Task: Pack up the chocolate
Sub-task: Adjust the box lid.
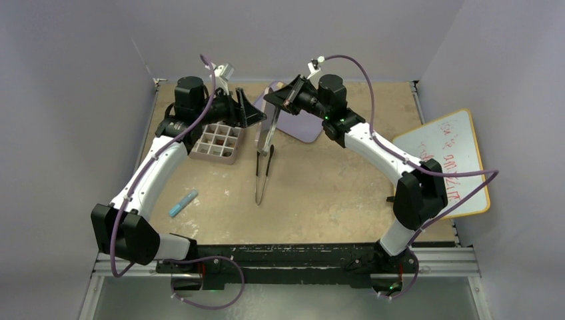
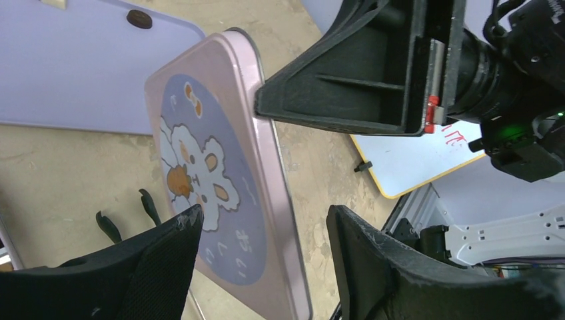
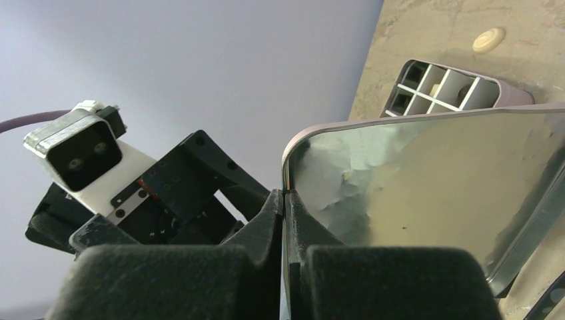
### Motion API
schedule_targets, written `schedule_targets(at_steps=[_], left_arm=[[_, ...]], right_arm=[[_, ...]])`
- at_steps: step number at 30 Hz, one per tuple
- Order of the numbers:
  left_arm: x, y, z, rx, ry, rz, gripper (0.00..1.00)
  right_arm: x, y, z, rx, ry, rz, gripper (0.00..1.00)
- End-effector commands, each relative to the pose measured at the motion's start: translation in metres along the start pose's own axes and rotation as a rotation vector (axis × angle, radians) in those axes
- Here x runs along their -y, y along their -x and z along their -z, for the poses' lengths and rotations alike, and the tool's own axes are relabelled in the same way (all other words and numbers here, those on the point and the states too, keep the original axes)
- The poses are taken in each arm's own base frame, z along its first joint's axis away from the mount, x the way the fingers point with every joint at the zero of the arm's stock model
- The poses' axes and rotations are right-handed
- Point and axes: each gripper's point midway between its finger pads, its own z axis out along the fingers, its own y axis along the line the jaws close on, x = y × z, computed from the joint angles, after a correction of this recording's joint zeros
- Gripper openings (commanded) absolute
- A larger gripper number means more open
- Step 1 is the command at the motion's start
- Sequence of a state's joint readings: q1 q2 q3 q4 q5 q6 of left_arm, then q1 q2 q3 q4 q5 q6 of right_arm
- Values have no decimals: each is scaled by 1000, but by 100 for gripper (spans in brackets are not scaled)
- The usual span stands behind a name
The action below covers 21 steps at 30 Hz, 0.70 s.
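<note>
Most of the chocolate is too small to make out from above. The compartments of the divided box (image 1: 214,159) show only dim brownish specks, and the right wrist view catches just one end of that box, with a pale shape in one cell that cannot be identified. Two pieces are plain. A dark brown chocolate (image 2: 139,19) lies on the lavender mat (image 2: 60,73), appearing as a flat oval with its long axis roughly crosswise in the left wrist view. A cream oval piece (image 3: 490,40) lies flat on the bare table (image 3: 426,27) just beyond the box; its long axis slants up to the right in the right wrist view. The right gripper (image 3: 285,200) has its fingers pressed onto the rim of the pink lid (image 2: 220,167). The lid stands on edge and tilted, with its printed rabbit face toward the left wrist camera and its shiny inside toward the right one. The left gripper (image 2: 263,220) is spread, one finger on each side of the lid's lower part, whose bottom corner is cut off by the frame. Whether either finger touches the lid cannot be told. Black tweezers (image 1: 264,170) lie on the table, long axis running near to far.
</note>
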State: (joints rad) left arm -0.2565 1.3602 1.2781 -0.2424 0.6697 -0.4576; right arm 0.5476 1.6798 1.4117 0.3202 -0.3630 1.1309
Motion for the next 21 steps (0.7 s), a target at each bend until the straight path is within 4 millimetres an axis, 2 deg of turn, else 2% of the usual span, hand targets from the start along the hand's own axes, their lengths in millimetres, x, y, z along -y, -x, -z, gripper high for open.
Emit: schedule_targets(at_steps=[1,6,9,12,17,21], left_arm=[[13,11,4,35,-36,-18,68],[-8,4,3,36,56,-27,68],[-27,-11,-1,-27,115,-33,61],[-28,-19,0,-50,112,-38,53],[-21,-20,5,-39,81,-67,51],[-16,-20,7,-6,55,-90,39]], right_arm=[[-46,15,3,31,121,54,0],[-43,16,-2,30,122,37,0],[-36,15,-7,24,99,6,0],[-27,18,-10,40,55,-11,0],[-21,19,-17,39,49,-33,0],[-20,20,-19,41,46,-33,0]])
